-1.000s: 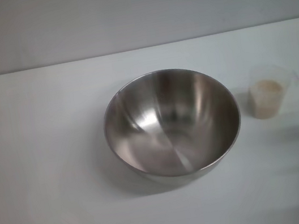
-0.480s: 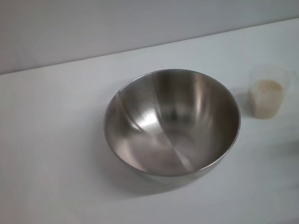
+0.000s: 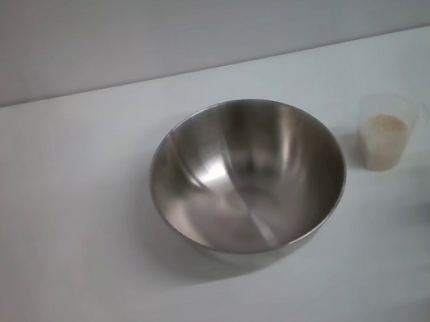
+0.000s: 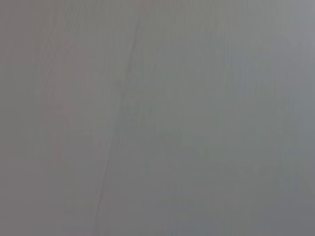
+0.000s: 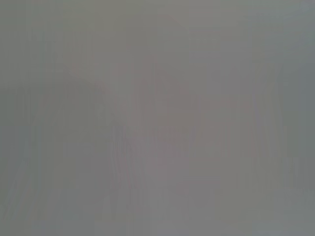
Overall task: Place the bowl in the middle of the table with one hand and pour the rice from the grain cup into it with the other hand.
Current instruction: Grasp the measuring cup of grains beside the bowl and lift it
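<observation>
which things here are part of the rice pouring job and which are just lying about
Part of the job: bowl, empty, mid-table; grain cup to its right; rice inside the cup; table.

Lying about: nothing else shows on the table; only a dark scrap at the head view's left edge.

Plain pale grey wall [image 3: 191,16] runs behind the far edge, flat, unmarked. Both wrist views show only blank grey surface, nothing identifiable there.

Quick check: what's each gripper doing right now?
Left gripper: only a dark sliver at the table's left edge; state cannot be told.
Right gripper: not in view.
</observation>
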Controlling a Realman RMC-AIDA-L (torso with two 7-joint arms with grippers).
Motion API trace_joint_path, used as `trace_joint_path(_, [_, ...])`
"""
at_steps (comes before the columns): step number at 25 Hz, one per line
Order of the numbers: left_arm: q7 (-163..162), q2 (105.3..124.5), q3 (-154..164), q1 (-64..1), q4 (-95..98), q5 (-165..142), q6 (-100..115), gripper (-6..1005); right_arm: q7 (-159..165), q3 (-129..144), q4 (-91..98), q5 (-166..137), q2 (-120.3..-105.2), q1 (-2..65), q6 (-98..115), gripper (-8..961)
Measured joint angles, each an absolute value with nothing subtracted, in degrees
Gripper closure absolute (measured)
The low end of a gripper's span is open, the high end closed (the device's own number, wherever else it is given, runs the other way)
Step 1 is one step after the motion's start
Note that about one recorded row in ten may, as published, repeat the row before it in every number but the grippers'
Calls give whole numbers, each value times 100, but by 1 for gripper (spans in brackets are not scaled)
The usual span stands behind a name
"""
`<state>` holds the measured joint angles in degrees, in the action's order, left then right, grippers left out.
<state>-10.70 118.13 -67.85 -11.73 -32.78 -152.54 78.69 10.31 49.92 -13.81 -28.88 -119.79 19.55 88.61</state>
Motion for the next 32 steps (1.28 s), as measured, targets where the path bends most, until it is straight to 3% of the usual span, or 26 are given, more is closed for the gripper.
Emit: trace_joint_path(32, [-1131,11831,-6768,-1102,-3301,-15320,8128,844,1019,4956,-854,-3550,-11977,2435,7053,289])
